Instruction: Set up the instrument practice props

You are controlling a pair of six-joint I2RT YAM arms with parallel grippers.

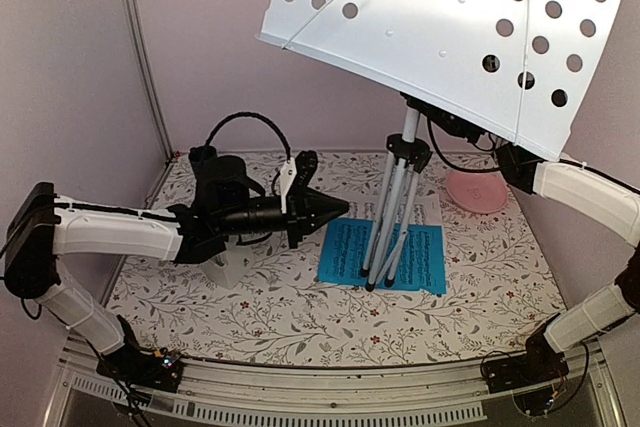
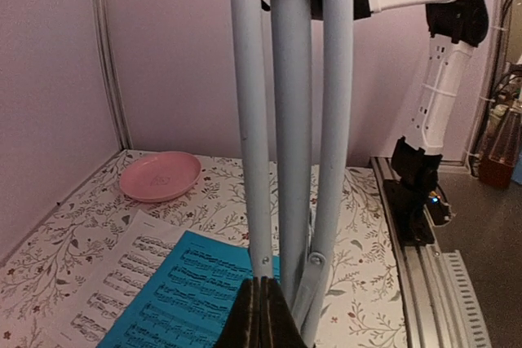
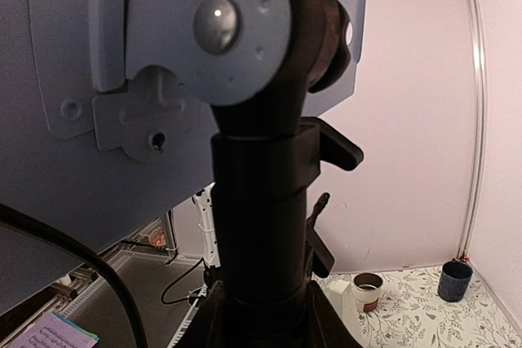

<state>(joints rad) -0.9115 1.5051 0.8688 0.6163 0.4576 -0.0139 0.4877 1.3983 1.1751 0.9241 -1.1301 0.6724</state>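
Note:
The music stand's pale perforated desk (image 1: 450,27) tilts high at the upper right on its folded tripod legs (image 1: 392,212) (image 2: 291,120). The leg tips hang above the bright blue music sheet (image 1: 350,247) (image 2: 188,291), which overlaps the white sheet (image 2: 114,275). My left gripper (image 1: 340,209) (image 2: 261,287) is shut and holds nothing, its tips just in front of the legs near their lower joints. My right gripper (image 3: 263,303) is shut on the stand's black neck below the desk hinge, and the desk mostly hides it from above. A white metronome (image 1: 228,265) stands partly under my left arm.
The pink plate (image 1: 478,192) (image 2: 160,175) lies at the back right beside the sheets. A dark blue cup (image 3: 453,280) and a brown cup (image 3: 368,289) stand near the back wall. A metal frame post (image 1: 140,47) rises at the left rear corner.

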